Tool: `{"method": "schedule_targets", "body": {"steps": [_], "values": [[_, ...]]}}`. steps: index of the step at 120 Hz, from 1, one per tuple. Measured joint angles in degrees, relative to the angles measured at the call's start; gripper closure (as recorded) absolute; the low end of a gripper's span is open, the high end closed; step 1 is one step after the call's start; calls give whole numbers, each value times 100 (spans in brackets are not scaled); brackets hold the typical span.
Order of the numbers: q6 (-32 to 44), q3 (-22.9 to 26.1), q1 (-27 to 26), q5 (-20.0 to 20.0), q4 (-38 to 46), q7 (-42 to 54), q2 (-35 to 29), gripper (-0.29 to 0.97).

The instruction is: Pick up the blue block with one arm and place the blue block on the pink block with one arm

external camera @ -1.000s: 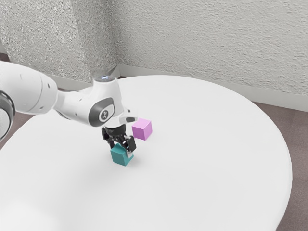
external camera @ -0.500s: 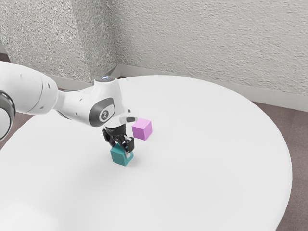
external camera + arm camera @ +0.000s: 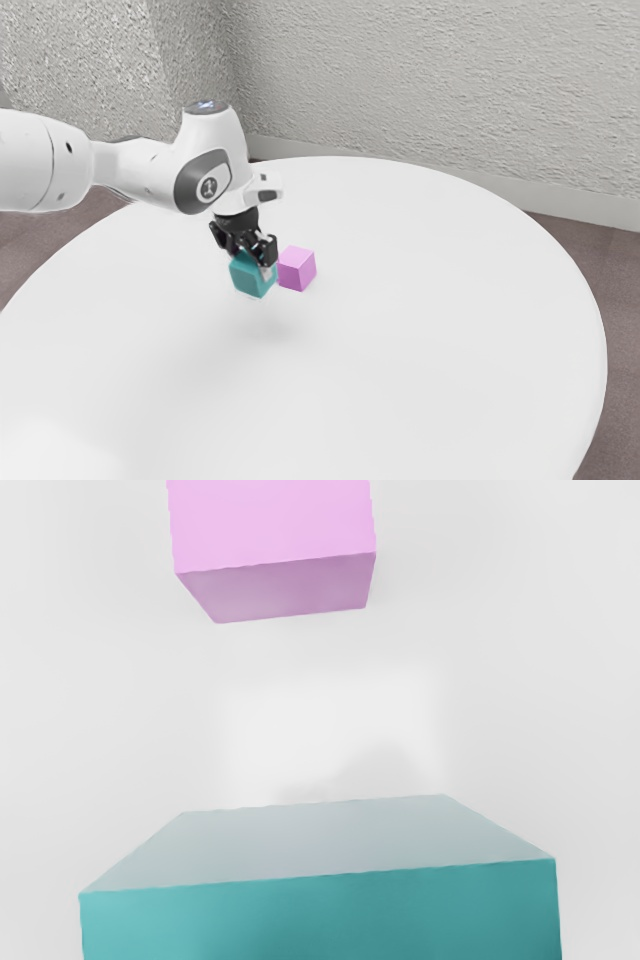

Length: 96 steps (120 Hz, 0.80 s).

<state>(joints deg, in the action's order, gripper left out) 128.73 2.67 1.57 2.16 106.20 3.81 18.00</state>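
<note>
My gripper is shut on the teal-blue block and holds it in the air above the white round table. The pink block rests on the table just to the exterior view's right of the held block, close beside it. In the wrist view the blue block sits large right under my hand, with the pink block further out and a faint shadow on the table between them.
A textured grey wall rises behind the table, with its corner at the exterior view's left. The table's curved edge runs along the exterior view's right, and brown floor lies past it.
The blue block has been lifted off the table. My hand has risen with it about straight up.
</note>
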Motion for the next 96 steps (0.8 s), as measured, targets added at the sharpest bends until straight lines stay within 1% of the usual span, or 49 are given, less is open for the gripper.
{"method": "schedule_targets", "body": {"steps": [12,19,29,52,67,96], "values": [[-290,-2,4,-5,-476,-19,80,34],[-491,-1,8,-8,-924,-25,284,34],[-714,0,9,-26,-1316,-29,509,34],[-1037,-3,25,-110,-1951,-26,1019,34],[-1142,-3,27,-146,-2166,-23,1145,34],[-1462,4,34,-148,-3095,-8,1717,34]]}}
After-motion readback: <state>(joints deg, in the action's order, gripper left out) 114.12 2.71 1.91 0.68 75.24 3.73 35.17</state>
